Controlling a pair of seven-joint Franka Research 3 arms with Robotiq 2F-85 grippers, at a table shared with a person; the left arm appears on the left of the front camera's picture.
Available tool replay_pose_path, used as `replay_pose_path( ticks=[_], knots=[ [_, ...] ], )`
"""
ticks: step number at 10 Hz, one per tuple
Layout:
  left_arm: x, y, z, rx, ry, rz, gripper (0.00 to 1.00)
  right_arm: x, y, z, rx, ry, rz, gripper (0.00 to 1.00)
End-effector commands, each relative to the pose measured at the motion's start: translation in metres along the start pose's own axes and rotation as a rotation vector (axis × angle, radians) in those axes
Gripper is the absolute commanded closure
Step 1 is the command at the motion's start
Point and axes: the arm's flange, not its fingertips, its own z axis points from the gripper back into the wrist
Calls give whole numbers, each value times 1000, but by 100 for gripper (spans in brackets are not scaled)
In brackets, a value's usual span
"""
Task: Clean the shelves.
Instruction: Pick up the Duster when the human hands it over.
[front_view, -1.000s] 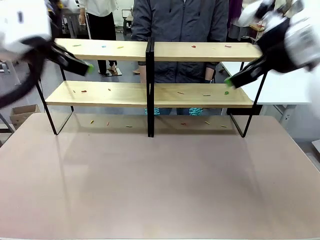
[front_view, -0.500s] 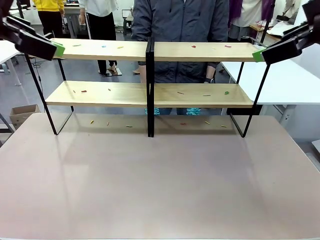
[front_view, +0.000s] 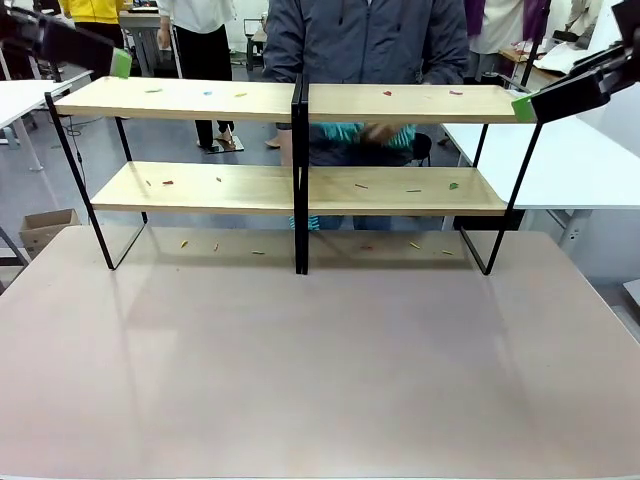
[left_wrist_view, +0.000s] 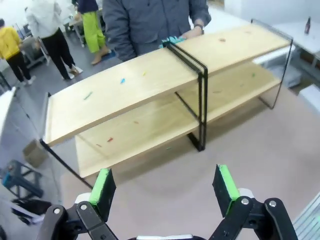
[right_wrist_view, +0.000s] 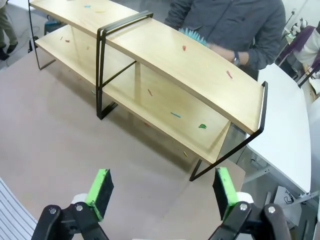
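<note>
Now raised clear of shelves (front_view: 200, 100) ends: left gripper (left_wrist_view: 165, 182) at 10 o'clock, right gripper (right_wrist_view: 161, 187) at 2, fingers of both wide apart, empty. Shelves at 12, unmoved. Brush (front_view: 350, 132) newly up behind middle; scraps (front_view: 386, 93) on boards, so cleaning probably only starting.

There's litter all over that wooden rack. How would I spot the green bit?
Find the wide two-tier wooden shelves at the far side of the table. On the lower board of the right-hand section, near its outer end, lies a small green scrap. It is a rounded blob, while the slivers beside it are thin sticks.
</note>
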Motion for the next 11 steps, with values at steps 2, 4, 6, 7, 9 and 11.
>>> replay_pose_path(
  ticks=[2,4,6,7,9,11],
  knots=[
    [2,0,-9,-24,-40,126,0,2,-8,-9,-1,16,-34,0],
    [0,-1,-14,-26,-12,111,0,-2,-9,-13,5,20,-38,0],
    [-3,-4,-18,-30,22,76,0,-3,-10,-12,11,19,-40,0],
    [-4,-6,-18,-20,31,62,0,-4,-10,-11,13,15,-42,0],
    [-6,-9,-18,-28,31,46,0,-7,-9,-12,15,12,-44,0],
    [-10,-10,-21,-40,40,46,0,-7,-8,-13,19,13,-41,0]
  ],
)
